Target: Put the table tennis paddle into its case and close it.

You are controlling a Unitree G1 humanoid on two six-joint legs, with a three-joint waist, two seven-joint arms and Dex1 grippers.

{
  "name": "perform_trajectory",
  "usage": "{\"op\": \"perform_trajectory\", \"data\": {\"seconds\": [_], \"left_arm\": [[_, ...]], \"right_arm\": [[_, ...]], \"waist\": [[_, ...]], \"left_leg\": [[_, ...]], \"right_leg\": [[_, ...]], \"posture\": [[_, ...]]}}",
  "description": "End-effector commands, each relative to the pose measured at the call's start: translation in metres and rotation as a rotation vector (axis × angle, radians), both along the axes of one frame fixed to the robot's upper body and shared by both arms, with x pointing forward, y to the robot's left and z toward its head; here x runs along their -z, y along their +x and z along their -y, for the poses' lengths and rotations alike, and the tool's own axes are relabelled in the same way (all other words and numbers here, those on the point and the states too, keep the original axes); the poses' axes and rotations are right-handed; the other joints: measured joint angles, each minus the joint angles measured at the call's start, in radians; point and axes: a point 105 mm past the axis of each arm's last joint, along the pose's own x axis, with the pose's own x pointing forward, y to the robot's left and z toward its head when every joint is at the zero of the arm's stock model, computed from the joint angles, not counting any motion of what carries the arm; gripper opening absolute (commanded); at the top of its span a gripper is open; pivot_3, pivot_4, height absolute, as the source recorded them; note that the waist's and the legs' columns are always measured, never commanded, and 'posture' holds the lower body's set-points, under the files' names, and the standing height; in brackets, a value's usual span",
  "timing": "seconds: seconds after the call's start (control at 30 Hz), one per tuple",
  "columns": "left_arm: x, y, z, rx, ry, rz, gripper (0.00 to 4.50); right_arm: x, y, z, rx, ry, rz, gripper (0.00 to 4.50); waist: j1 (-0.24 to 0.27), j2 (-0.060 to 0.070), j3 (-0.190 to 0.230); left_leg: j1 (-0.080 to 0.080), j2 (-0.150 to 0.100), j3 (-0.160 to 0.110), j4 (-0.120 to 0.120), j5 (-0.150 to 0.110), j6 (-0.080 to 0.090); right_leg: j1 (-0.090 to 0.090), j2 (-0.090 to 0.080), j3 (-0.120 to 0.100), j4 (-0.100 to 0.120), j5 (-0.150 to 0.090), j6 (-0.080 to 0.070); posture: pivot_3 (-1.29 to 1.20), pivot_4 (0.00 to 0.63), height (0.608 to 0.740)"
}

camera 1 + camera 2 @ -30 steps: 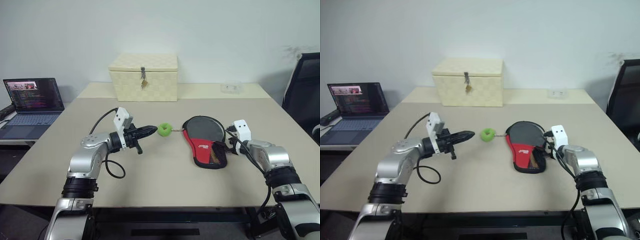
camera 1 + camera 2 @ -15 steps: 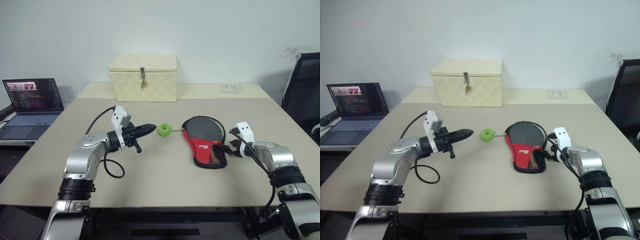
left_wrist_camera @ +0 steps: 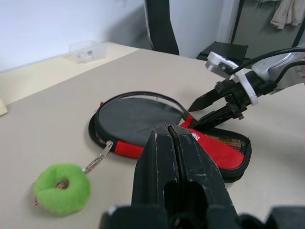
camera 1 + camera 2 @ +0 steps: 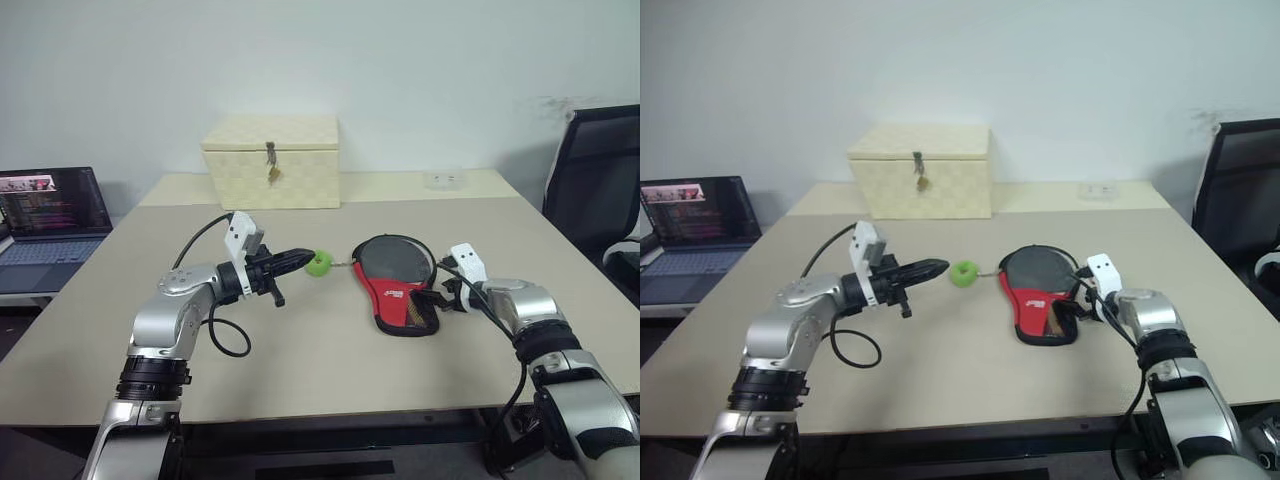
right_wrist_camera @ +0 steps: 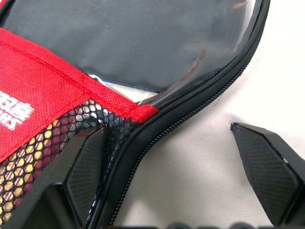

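The case (image 4: pixel 403 303), black with a red logo panel and mesh, lies flat on the table right of centre. The table tennis paddle's round black face (image 4: pixel 393 259) shows in its round end; the handle shows through the mesh. A green fuzzy ring (image 4: pixel 318 263) hangs off the case's zip by a short chain and rests on the table. My left gripper (image 4: pixel 304 258) is shut and holds nothing, hovering level with its tip just beside the ring. My right gripper (image 5: pixel 167 131) is open astride the case's zip edge. One finger (image 5: pixel 86 164) lies on the mesh, the other over the table.
A cream woven box (image 4: pixel 270 160) with a metal latch stands at the back of the table, and a small clear plastic box (image 4: pixel 445 178) sits at the back right. An open laptop (image 4: pixel 45 215) is off to the left. A black chair (image 4: pixel 595 170) stands at the right.
The whole view has swung, shifting the scene leftward. My right gripper has edged in and down onto the case's right edge. The left gripper has stayed put.
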Motion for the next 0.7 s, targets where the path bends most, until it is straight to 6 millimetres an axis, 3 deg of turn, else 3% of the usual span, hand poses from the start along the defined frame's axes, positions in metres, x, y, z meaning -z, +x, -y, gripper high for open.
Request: {"op": "perform_trajectory", "data": {"seconds": [0.03, 0.4, 0.7], "left_arm": [[-0.013, -0.006, -0.004, -0.002, 0.002, 0.058, 0.0], [-0.005, -0.013, -0.017, -0.015, 0.002, 0.017, 0.0], [0.018, -0.051, -0.023, 0.122, 0.07, -0.111, 0.0]], "right_arm": [[0.038, -0.013, -0.012, -0.04, -0.013, -0.133, 3.57], [0.031, -0.011, -0.051, -0.135, 0.048, -0.115, 0.17], [0.008, -0.023, -0.093, -0.255, 0.177, -0.102, 0.02]], "waist": [[-0.007, 0.0, 0.0], [-0.019, -0.003, -0.002], [-0.032, -0.003, -0.002]], "left_leg": [[0.001, 0.0, 0.0, 0.0, 0.0, 0.0], [0.004, 0.002, -0.001, 0.0, 0.0, 0.0], [0.005, 0.015, 0.001, -0.007, 0.0, -0.001]], "right_leg": [[0.001, 0.0, 0.0, 0.0, 0.0, 0.0], [0.003, 0.0, 0.002, 0.0, 0.0, 0.001], [-0.002, 0.007, 0.005, 0.0, -0.002, -0.004]], "posture": [[0.0, 0.15, 0.74], [0.0, 0.15, 0.74], [0.0, 0.15, 0.74]]}}
